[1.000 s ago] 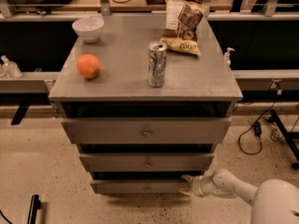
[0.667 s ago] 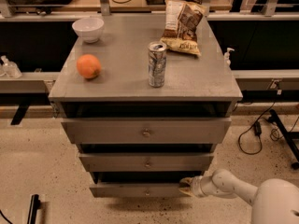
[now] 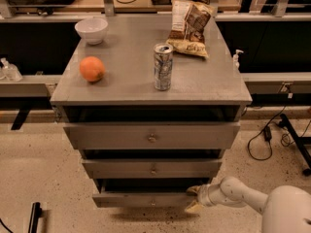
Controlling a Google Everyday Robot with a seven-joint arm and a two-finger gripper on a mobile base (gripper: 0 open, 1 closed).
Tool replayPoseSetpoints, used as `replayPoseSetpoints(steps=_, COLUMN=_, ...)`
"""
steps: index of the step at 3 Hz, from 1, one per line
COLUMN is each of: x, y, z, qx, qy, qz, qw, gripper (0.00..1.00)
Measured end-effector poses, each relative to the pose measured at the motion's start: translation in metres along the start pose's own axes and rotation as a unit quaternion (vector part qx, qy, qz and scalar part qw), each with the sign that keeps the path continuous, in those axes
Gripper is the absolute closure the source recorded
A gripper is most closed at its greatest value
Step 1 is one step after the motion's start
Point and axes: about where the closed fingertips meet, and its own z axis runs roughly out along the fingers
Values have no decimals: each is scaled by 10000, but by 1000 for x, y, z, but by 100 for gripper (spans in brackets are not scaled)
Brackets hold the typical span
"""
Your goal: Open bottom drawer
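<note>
We are holding our end effector (image 3: 194, 198) low at the right of the cabinet (image 3: 146, 84), its fingers spread above and below the right end of the bottom drawer (image 3: 141, 199), whose long front is stretching away leftward from the end effector, so we are judging that a release of the drawer is under way.

On the cabinet top (image 3: 126, 57) the can (image 3: 163, 67) stands near the centre. From it the bag (image 3: 190, 27) lies at 1 o'clock, the orange (image 3: 92, 69) at 9 and the bowl (image 3: 91, 30) at 10. Beneath are the top drawer (image 3: 151, 136), the middle drawer (image 3: 153, 168) and, lowest, the bottom drawer (image 3: 141, 199). The gripper (image 3: 194, 198) is at the bottom drawer's 3 o'clock end.
</note>
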Motion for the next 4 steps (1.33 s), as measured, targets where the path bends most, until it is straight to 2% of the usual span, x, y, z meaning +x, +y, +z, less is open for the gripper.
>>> replayPoseSetpoints(steps=1, x=0, y=1, z=1, qx=-7, qy=-4, qz=1, qw=10000, gripper=1)
replayPoseSetpoints(steps=2, x=-1, y=1, z=1, qx=-11, qy=-6, qz=2, qw=10000, gripper=0)
replayPoseSetpoints(steps=3, x=-4, y=8, z=6, qx=-191, qy=7, qz=-52, qw=9998, gripper=0)
replayPoseSetpoints(steps=4, x=-8, y=26, z=10, qx=-529, qy=83, qz=-124, qw=9985, gripper=18)
